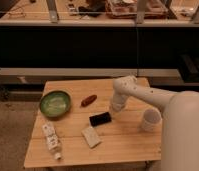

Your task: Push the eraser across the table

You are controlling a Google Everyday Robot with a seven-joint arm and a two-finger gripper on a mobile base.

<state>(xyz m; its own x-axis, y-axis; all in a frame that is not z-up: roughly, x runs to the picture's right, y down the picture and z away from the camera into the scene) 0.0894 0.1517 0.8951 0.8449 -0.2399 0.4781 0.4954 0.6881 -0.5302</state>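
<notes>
Camera view is showing me the gripper hanging low over the table, just right of the eraser. I cannot tell whether it is touching the eraser, but its jaws are nearly closed. The eraser is lying flat near the table's middle. To its left, a stretch of wood is showing before the green bowl and the white tube. A pale block is lying just in front of the eraser, and a reddish-brown item is lying behind it. The white cup is standing well to the right, near that edge.
</notes>
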